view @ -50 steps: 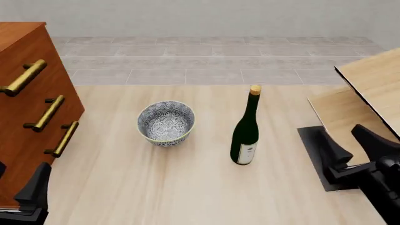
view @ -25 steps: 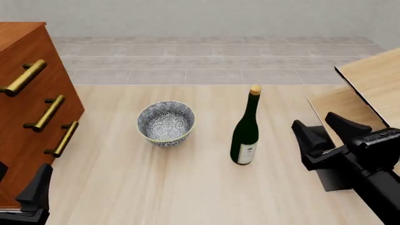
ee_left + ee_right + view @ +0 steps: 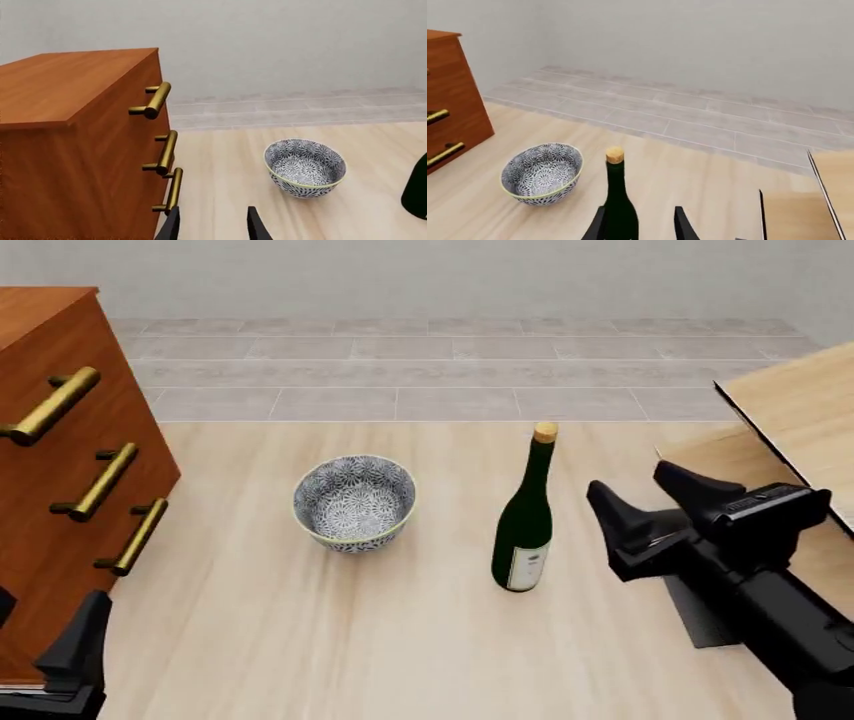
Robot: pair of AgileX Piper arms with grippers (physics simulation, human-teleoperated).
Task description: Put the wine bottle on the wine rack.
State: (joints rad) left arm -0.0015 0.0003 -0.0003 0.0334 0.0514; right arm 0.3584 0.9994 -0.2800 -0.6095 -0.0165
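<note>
From the left wrist, the left pincer (image 3: 212,225) hangs released by the cabinet (image 3: 80,145) at the tabletop's left edge. In the front view the bottle (image 3: 525,512) stands upright mid-tabletop (image 3: 400,640), the released right pincer (image 3: 638,502) just beside it, the rack (image 3: 787,420) at the right edge. The right wrist shows the bottle (image 3: 618,200) sitting between the fingers, right against the left one, so closing in could topple it.
</note>
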